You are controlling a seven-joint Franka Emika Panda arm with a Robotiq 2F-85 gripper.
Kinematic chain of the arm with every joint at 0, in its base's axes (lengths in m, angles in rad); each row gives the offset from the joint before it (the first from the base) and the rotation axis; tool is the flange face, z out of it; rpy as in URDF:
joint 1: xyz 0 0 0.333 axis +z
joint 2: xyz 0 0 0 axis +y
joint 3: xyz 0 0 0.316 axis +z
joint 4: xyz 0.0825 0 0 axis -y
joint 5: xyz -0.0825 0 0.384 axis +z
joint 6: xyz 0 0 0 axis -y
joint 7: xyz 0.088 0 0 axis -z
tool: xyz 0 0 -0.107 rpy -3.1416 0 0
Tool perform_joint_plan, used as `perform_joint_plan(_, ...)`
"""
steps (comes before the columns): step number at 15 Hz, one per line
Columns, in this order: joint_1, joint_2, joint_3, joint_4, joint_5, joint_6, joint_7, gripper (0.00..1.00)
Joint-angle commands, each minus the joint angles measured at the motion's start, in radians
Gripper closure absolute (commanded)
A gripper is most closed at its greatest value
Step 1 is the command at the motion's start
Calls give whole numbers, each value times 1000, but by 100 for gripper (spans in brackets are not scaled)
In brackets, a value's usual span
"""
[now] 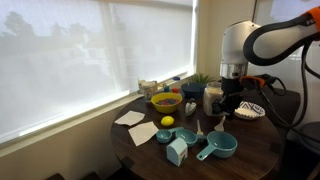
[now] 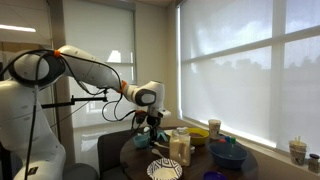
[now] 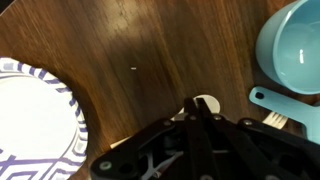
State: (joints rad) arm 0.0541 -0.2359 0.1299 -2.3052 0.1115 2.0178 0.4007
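Small pale round thing (image 3: 204,102) (half hidden) on wooden table (image 3: 140,50)

Paper plate (image 3: 28,125) and teal cup (image 3: 296,45) (wrist view) run off-frame.

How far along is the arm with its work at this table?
Done: little shows; the patterned plate looks bare where visible. In hand: the end effector is shut low over the table, a small pale round thing at its tips, grip uncertain. Left: the teal measuring cup beside it sits untouched.
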Motion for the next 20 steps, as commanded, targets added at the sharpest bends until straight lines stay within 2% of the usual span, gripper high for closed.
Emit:
perform_joint_plan(1,-1,19,5,-11,-24,41,20,99)
perform_joint_plan(8,3,55,10,-5,-25,128,55,99)
perform_joint_plan(20,13,97,15,5,-27,135,46,99)
